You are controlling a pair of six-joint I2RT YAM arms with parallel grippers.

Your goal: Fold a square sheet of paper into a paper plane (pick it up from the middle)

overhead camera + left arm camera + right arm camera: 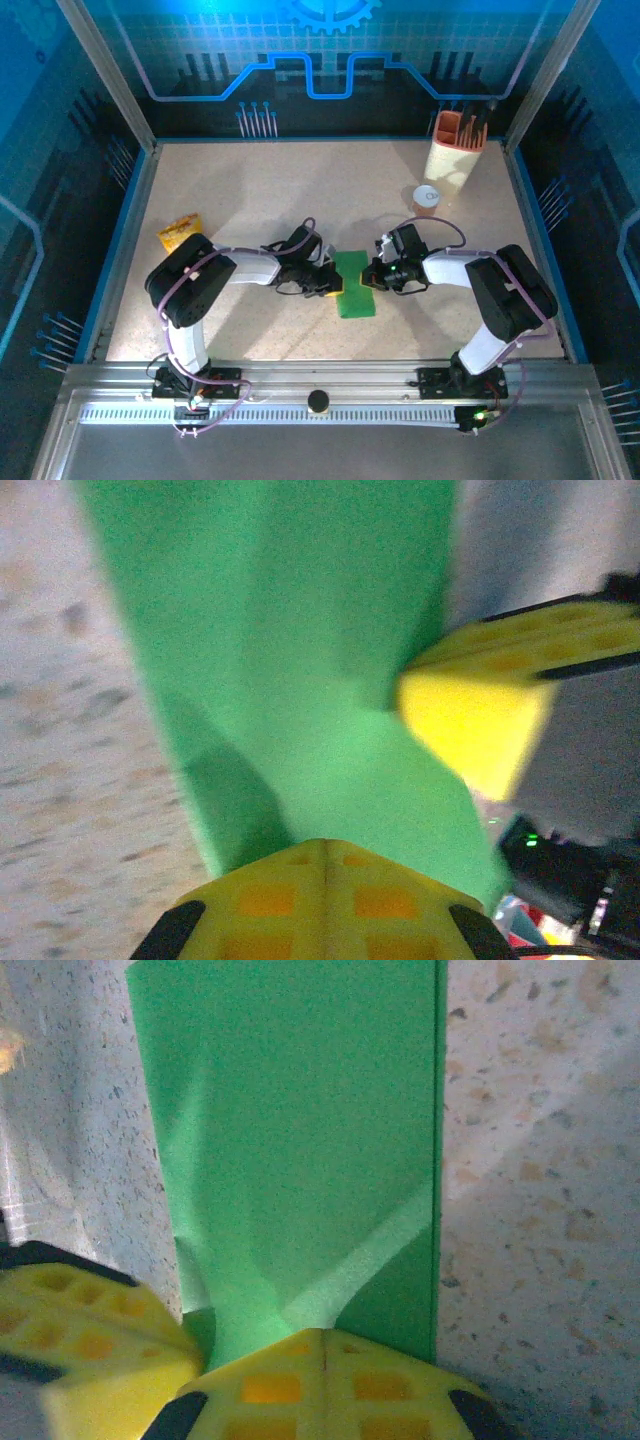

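Top external: the paper lies at the middle of the bench as a narrow rectangle, long side running away from the arm bases. The left gripper meets its left edge and the right gripper its right edge, low over the surface. Judged step: an early lengthwise fold is in hand; no nose or wings are formed, so most of the task remains.

Left wrist: the left gripper has its pads pressed together, and the paper runs up from that seam, lying on the bench. The right gripper sits against the paper's far edge.

Right wrist: the right gripper is likewise pressed together, pinching the paper; soft creases fan out from the pinch. The left gripper stands just beside it, at the lower left.

Judged next move: the pinches are close together, so any pull or lift must be matched on both sides, or the thin sheet will crumple or tear.
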